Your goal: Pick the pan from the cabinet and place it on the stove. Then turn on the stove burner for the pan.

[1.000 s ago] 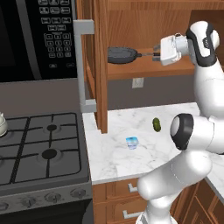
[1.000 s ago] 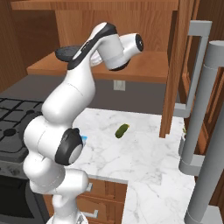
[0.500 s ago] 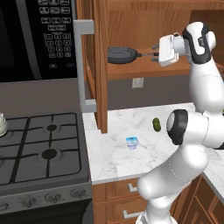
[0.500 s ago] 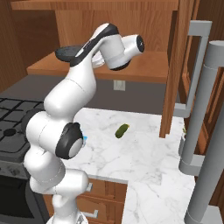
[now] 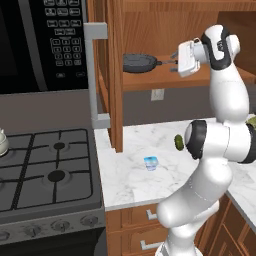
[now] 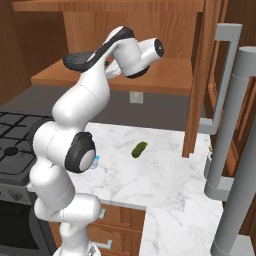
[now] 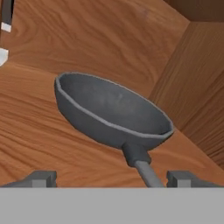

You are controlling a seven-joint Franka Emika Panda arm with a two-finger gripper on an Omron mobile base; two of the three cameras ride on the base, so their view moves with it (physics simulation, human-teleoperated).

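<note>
From the left base view, my claw [image 5: 173,62] is raised to shelf height inside the open cabinet [image 5: 150,30], pointing at the pan [image 5: 139,63]. The pan sits flat on the cabinet shelf just ahead of my fingers, its thin black handle reaching back toward me. Well below and off to the far side of my claw lies the stove [image 5: 45,175], with the wider stove burner [image 5: 56,176] near its front and a white kettle [image 5: 2,142] at its edge. Below me on the marble counter [image 5: 130,175] stand a small blue cup [image 5: 150,163] and a green pickle [image 5: 178,142].

From the right base view, my arm hides most of my hand; the pan [image 6: 79,60] shows as a dark rim beyond it on the shelf. The pickle [image 6: 139,149] lies on the counter far beneath.

In the hand view, the pan [image 7: 109,113] is straight ahead, empty, resting on the wooden shelf. Its handle runs down between my two fingertips [image 7: 41,178], which stand wide apart on either side without touching it. I hold nothing.
</note>
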